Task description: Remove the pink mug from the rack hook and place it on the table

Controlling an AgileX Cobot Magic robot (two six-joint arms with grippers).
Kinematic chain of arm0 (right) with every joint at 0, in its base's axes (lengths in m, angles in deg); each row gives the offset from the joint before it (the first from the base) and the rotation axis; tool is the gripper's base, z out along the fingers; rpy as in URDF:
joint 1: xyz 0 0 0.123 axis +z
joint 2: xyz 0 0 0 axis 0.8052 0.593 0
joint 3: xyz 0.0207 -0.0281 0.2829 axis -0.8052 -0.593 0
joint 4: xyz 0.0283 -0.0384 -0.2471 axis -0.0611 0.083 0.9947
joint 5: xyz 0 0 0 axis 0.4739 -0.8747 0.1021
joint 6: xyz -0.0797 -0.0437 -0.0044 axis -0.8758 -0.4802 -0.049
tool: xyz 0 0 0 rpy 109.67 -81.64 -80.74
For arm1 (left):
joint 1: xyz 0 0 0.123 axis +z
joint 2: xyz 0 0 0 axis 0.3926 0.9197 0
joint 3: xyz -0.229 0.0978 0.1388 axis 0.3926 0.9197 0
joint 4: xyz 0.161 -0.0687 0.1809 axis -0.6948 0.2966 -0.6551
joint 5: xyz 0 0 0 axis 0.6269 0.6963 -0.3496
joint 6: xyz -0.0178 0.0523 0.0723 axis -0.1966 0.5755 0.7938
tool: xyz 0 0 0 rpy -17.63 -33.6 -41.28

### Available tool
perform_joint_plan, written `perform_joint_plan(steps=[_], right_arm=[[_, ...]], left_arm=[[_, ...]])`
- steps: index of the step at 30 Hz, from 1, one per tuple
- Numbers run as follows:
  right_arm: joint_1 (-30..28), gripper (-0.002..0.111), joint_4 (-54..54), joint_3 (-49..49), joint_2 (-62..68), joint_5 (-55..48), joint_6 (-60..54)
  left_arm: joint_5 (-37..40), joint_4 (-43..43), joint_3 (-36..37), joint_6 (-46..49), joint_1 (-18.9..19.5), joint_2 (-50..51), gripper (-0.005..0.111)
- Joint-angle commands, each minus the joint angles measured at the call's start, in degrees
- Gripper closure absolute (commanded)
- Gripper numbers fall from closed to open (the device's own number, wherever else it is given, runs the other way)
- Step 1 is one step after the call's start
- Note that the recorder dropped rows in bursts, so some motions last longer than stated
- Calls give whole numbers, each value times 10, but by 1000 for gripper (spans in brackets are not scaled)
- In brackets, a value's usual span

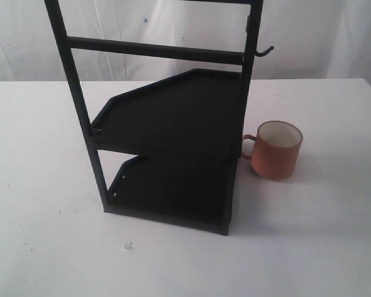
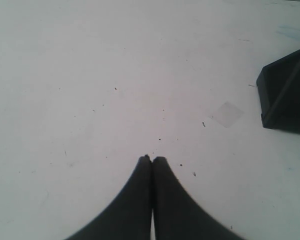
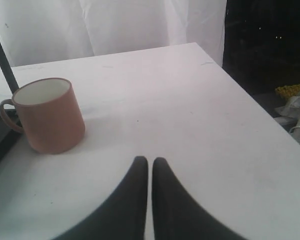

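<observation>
The pink mug [image 1: 276, 150] stands upright on the white table [image 1: 43, 185], just right of the black rack [image 1: 173, 117], its handle turned toward the rack. The rack hook [image 1: 264, 51] at the top right post is bare. In the right wrist view the mug [image 3: 49, 116] sits ahead and to one side of my right gripper [image 3: 150, 161], which is shut, empty and well clear of it. My left gripper [image 2: 152, 160] is shut with nothing in it, over bare table, with a corner of the rack [image 2: 286, 95] off to the side. Neither gripper shows in the exterior view.
A white curtain [image 1: 173, 25] hangs behind the table. The table's far corner and edge [image 3: 210, 55] show in the right wrist view, with dark floor and clutter [image 3: 295, 110] beyond. A tiny speck [image 1: 128, 245] lies in front of the rack.
</observation>
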Motion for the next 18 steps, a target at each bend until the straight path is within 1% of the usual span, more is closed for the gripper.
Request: perform_joint_plan(steps=[1,18], right_arm=[[-3,105,7,-1,-1,1,2],[-3,105,7,-1,-1,1,2]], left_arm=[[-2,0,0,0,-4,-2,107],[-2,0,0,0,-4,-2,107]])
